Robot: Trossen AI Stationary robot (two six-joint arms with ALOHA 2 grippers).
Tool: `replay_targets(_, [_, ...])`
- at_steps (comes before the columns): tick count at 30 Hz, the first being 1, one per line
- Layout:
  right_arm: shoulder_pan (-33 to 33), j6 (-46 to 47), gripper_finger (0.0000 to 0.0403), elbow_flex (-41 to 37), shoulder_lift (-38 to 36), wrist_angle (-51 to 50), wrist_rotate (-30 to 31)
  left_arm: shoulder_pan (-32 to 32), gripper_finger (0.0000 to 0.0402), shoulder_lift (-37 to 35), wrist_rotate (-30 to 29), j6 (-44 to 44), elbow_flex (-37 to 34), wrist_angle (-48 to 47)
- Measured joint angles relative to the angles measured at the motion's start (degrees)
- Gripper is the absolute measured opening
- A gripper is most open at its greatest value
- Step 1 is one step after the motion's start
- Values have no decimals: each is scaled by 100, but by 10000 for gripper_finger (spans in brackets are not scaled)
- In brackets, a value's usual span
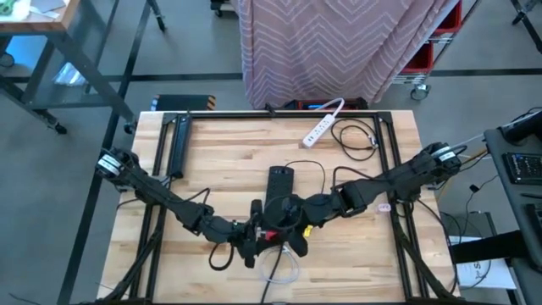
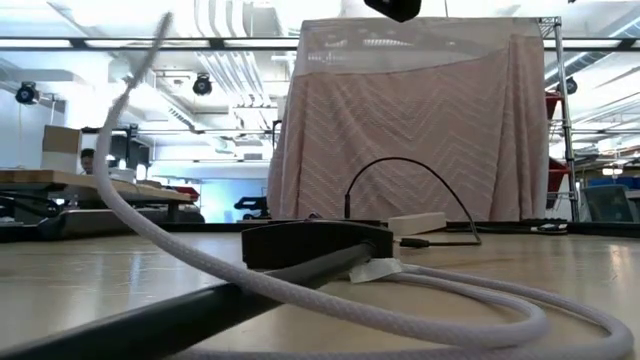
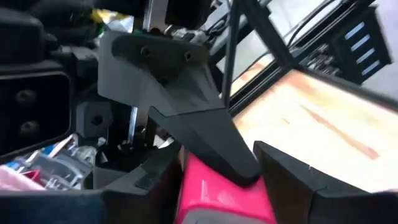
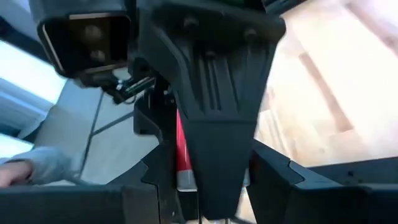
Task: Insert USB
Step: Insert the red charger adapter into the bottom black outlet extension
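From above, my left gripper (image 1: 254, 240) and my right gripper (image 1: 292, 227) meet over the near middle of the table (image 1: 220, 152), just in front of the black box (image 1: 279, 182), with only a speck of red between them. My left wrist view shows more: the pink-red USB stick (image 3: 217, 193) sits between my own fingers. My right wrist view shows it beside my right fingers; whether those pinch it I cannot tell. The low view shows the white braided cable (image 2: 330, 300).

left arm (image 1: 169, 199) stretched in from the left edge | right arm (image 1: 389, 180) same from the right | left gripper (image 1: 254, 241) and right gripper (image 1: 292, 222) meet mid-bench, pretty much touching
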Motion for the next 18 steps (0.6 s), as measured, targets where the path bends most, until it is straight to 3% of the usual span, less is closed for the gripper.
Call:
replay_targets(4, [2, -5, 133, 1, -35, 2, 48, -8, 156, 0, -172, -252, 152, -105])
replay_targets(9, [10, -15, 133, 2, -78, -39, 54, -20, 150, -16, -225, -549, 487, -890])
replay_targets(18, [13, -168, 133, 2, -156, -6, -27, -64, 194, -39, -251, -721, 764, -1400])
